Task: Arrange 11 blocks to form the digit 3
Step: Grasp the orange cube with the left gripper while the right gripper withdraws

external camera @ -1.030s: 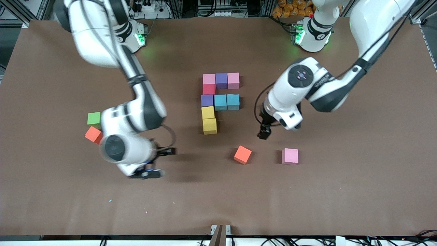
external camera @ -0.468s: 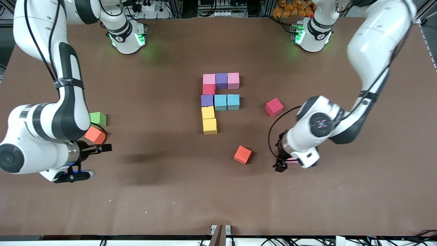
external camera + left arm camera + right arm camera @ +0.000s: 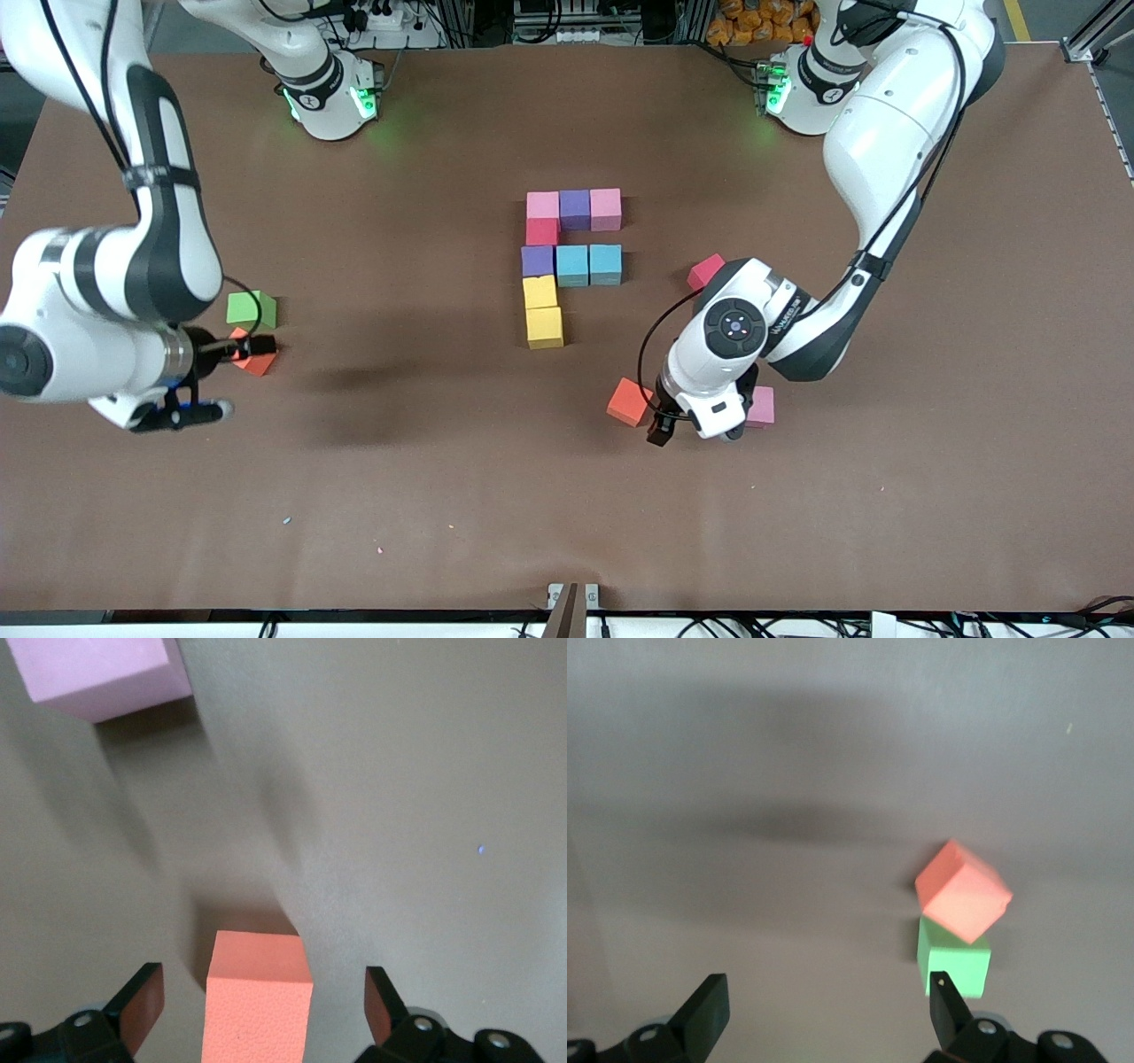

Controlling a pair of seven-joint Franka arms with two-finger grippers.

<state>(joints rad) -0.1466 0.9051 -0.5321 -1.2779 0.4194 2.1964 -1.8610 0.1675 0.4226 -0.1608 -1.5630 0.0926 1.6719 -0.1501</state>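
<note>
- The digit 3 (image 3: 567, 266) is only partly built at the middle of the table (image 3: 567, 496): I count nine touching blocks there.
- The bar farthest from the front camera is pink, purple (image 3: 575, 209), pink. One crimson block (image 3: 542, 231) joins it to the middle bar of purple, sky-blue (image 3: 572, 265), sky-blue. Two yellow blocks (image 3: 543, 326) continue the spine toward the camera.
- I see no container in any view; every block lies directly on the brown table.
- The left gripper (image 3: 660, 431) is low over the table, its fingers spread apart. In the left wrist view the orange block (image 3: 257, 997) sits between the two fingers (image 3: 142, 1014), and I cannot tell if they touch it.
- In the front view this orange block (image 3: 629, 400) is barely covered by the left hand.
- A loose pink block (image 3: 760, 406) lies beside it toward the left arm's end, partly hidden under the left wrist. In the left wrist view it is cut off at the frame edge.
- A loose crimson block (image 3: 706, 270) lies farther from the camera; the left arm hides most of it.
- The right gripper (image 3: 252, 347) hangs open over a second orange block (image 3: 257, 359) near the right arm's end and holds nothing.
- A green cube (image 3: 251, 308) stands just beside that block, farther from the camera.
- In the right wrist view the orange block and the green cube touch.
</note>
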